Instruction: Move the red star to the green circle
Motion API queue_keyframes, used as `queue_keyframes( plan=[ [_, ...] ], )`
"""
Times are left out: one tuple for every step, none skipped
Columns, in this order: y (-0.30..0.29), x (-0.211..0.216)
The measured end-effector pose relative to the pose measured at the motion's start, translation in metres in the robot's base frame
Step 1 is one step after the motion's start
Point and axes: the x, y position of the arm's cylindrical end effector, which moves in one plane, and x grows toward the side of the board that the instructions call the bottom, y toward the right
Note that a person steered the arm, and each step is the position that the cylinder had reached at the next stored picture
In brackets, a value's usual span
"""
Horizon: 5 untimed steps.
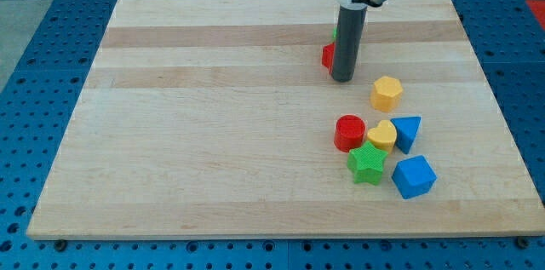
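Note:
My tip (343, 78) rests on the board near the view's top right of centre. The rod hides most of a red block (327, 55), probably the red star, which peeks out just left of it. A sliver of green (335, 30), probably the green circle, shows just above the red block, touching or nearly touching it; the rod covers the rest.
A yellow hexagon (387, 93) lies right of the tip. Below it sits a cluster: red cylinder (349, 133), yellow heart (382, 135), blue triangle (409, 132), green star (367, 164), blue cube (414, 176). The wooden board (213, 134) lies on a blue perforated table.

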Motion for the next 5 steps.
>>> queue_keyframes(
  plan=[
    [0.003, -0.005],
    [0.01, -0.016],
    [0.014, -0.017],
    [0.016, -0.02],
    [0.016, -0.023]
  ],
)
